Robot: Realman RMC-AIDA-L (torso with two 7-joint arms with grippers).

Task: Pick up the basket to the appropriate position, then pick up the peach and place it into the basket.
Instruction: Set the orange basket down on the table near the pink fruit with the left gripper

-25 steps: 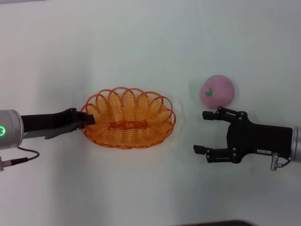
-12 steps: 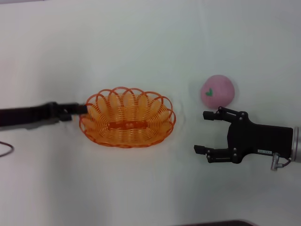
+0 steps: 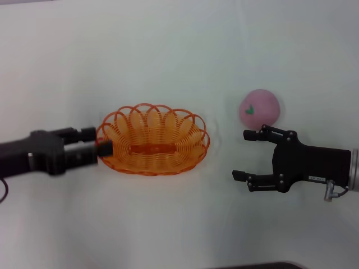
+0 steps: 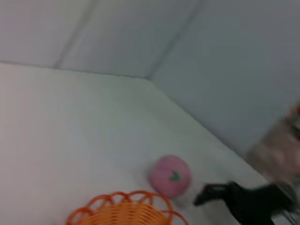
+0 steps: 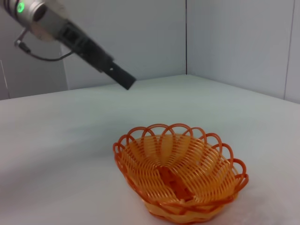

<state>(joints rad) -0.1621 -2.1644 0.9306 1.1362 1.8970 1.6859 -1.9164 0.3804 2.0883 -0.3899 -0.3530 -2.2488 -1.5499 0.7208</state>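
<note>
The left gripper (image 3: 102,142), raised over the table (image 3: 168,56), reaches level toward the basket's (image 3: 152,140) left rim; its fingers are parted. The basket sits mid-table. At right, the peach (image 3: 259,109) lies just beyond the right gripper (image 3: 242,155), its fingers spread wide and empty.

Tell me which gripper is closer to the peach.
The right gripper: its upper finger lies just below the peach. The left gripper is left of the basket.

My head camera looks steeply down on the table (image 3: 168,56), while both my wrist cameras look low across it, each sharing the basket (image 3: 152,140) with that overhead view.
</note>
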